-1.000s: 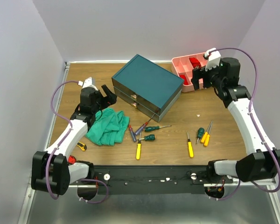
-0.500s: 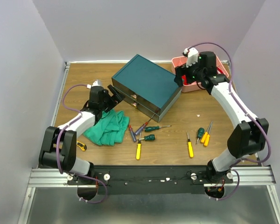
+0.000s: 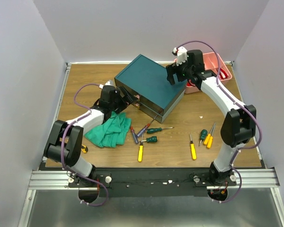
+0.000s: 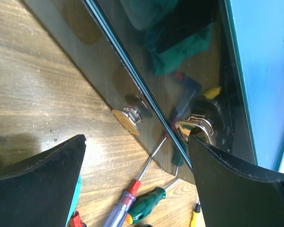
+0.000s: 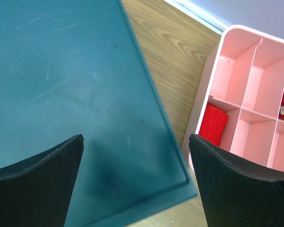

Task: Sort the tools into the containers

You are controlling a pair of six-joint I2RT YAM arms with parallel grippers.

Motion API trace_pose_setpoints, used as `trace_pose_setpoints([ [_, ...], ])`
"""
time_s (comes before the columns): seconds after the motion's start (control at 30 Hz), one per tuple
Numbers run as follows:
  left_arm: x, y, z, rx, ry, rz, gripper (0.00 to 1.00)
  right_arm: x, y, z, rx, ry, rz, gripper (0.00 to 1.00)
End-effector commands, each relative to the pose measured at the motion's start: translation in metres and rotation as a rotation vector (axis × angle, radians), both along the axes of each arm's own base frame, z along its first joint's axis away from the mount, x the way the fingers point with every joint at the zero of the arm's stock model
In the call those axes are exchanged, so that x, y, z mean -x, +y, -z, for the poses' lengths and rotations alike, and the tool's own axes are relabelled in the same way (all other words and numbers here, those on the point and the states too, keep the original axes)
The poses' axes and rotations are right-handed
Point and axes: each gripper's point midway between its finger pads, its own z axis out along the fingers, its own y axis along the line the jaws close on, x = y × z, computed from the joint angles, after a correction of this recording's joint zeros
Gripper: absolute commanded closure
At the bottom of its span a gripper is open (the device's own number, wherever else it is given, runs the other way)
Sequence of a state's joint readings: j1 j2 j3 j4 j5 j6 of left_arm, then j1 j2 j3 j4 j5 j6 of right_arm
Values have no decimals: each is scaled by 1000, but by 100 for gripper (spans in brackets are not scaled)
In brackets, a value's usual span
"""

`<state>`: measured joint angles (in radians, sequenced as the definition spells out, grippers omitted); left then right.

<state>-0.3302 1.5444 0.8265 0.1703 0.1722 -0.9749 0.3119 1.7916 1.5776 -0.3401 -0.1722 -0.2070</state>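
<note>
Top view: the teal box (image 3: 149,85) sits upper middle and its drawers look shut. The screwdrivers (image 3: 151,139) are loose across the lower middle, none sorted yet. The left gripper (image 3: 126,97) is at the drawer front and the right gripper (image 3: 172,75) hangs over the box's right corner.

Left wrist: fingers spread wide, nothing held, with the lower drawer knob (image 4: 128,121) just above centre between them. I'd centre on it, pinch, then pull straight out.

Right wrist: also wide and empty above the lid, with a pink tray (image 5: 241,113) at right. I'd press down there so the box can't slide.
</note>
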Motion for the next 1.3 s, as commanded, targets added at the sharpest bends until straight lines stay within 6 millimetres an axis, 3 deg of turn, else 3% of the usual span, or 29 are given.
trace_pose_setpoints([
  [0.0, -7, -13, -37, 30, -71, 33, 1, -32, 8, -6, -3, -44, 32, 0],
  [0.03, -7, -11, -39, 12, -85, 36, 1, -40, 11, -15, -10, -69, 33, 0],
  [0.1, -8, -11, -47, 11, -104, 34, 1, -47, 19, -13, -5, -75, 25, 0],
  [0.13, -8, -12, -46, 12, -105, 35, 1, -54, 22, 1, 14, -60, 32, 0],
  [0.17, -10, -12, -43, 7, -99, 35, 1, -61, 23, -5, 21, -84, 37, 0],
  [0.23, -11, -11, -38, 2, -83, 30, 1, -70, 28, 11, 52, -76, 44, 0],
  [0.3, -14, -11, -33, 4, -60, 9, 1, -76, 32, 12, 75, -93, 45, 0],
  [0.6, -21, -20, -52, 1, -109, 55, 1, -102, 30, 48, 188, -125, 75, 0],
  [0.77, -18, -21, -60, -4, -147, 76, 1, -117, 27, 49, 212, -157, 109, 0],
  [1.0, -25, -17, -45, -21, -92, 30, 1, -114, 33, 52, 219, -157, 92, 0],
  [1.27, -20, -15, -14, -67, 23, 11, 1, -115, 35, 37, 225, -196, 100, 0],
])
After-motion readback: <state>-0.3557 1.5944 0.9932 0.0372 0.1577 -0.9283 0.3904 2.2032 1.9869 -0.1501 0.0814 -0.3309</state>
